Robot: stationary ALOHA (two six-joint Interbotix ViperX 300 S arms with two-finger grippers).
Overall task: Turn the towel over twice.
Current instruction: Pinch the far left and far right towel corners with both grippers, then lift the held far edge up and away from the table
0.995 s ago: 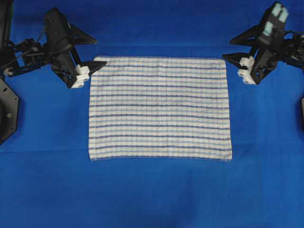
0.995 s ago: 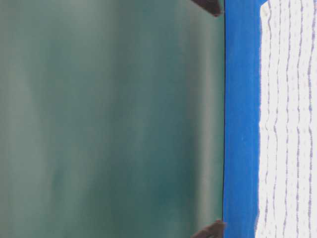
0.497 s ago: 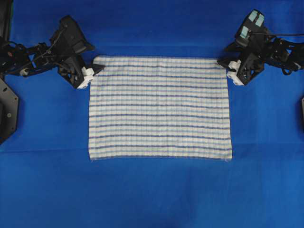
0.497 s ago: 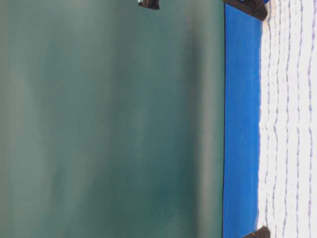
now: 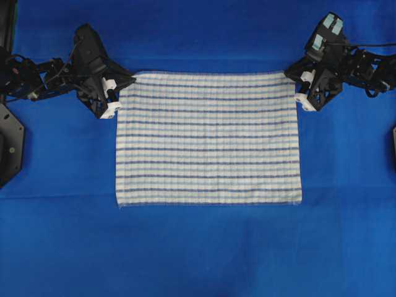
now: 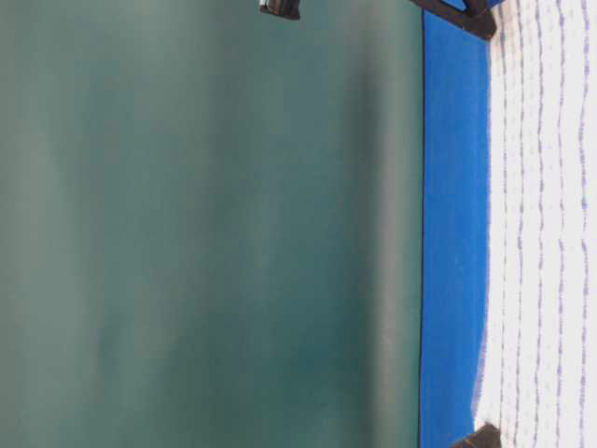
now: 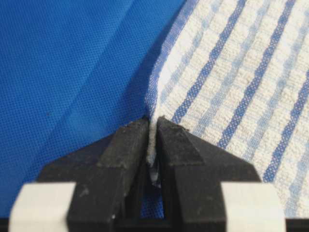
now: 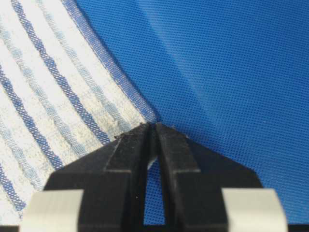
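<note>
The towel (image 5: 207, 139), white with thin dark-blue and light-blue stripes, lies flat on the blue sheet (image 5: 204, 247). My left gripper (image 5: 127, 83) is at its far left corner. In the left wrist view that gripper (image 7: 153, 121) is shut on the corner, and a fold of towel (image 7: 231, 72) stands pinched between the black fingers (image 7: 128, 145). My right gripper (image 5: 289, 79) is at the far right corner. Its tips (image 8: 155, 126) are shut on the very edge of the towel (image 8: 53, 92). The towel (image 6: 546, 233) also shows in the table-level view.
The left arm (image 5: 37, 77) reaches in from the far left and the right arm (image 5: 365, 65) from the far right. A black base plate (image 5: 9, 142) stands at the left edge. Bare blue sheet surrounds the towel on every side.
Both grippers, open a second ago, moved onto the towel's far corners and shut on them. The far edge now looks slightly raised and stretched between them.
</note>
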